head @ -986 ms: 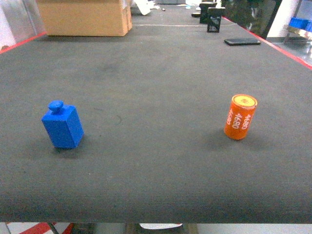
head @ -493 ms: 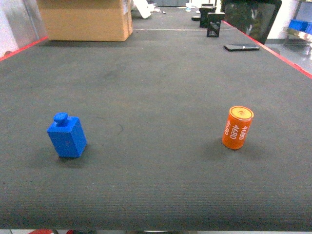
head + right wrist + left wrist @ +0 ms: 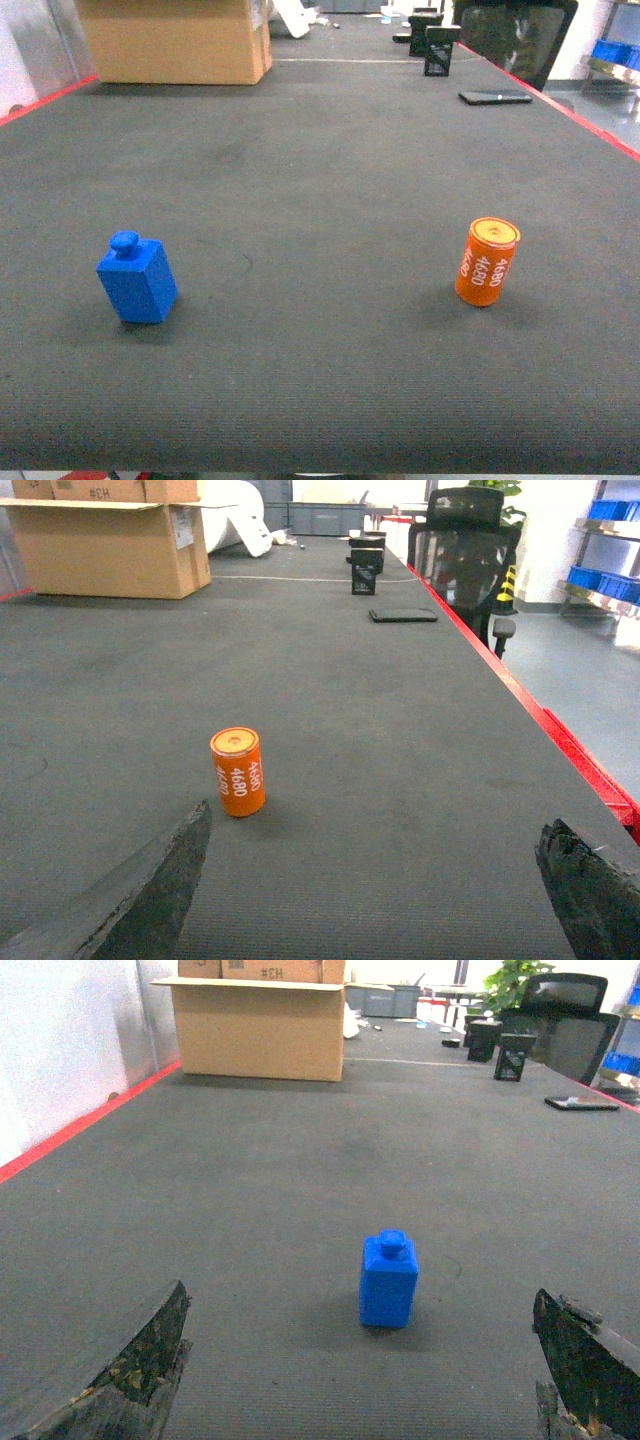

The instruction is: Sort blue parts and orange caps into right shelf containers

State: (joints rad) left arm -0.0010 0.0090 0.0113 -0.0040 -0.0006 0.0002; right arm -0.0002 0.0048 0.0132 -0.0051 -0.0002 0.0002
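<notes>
Where the dark, finely ribbed counter begins nearest the robot, the left gripper shows only as two worn black fingers at the lower corners of its wrist view, spread wide apart with nothing between them. The right gripper stands the same way, its fingers far apart and holding nothing. Ahead of the left gripper the blue part stands upright, a chunky matte plastic block with a round knob on top. Well to its right stands the orange cap, a short upright cylinder with a paler top rim and white "4680" printed down its side. Open counter lies around both, so nothing blocks either one. Compared with half a second ago, both pieces sit where they were and the head view has not shifted. Farther back lie a black phone, small black boxes, and a cardboard box at the left. Blue crates sit on a shelf beyond the red counter edge.
</notes>
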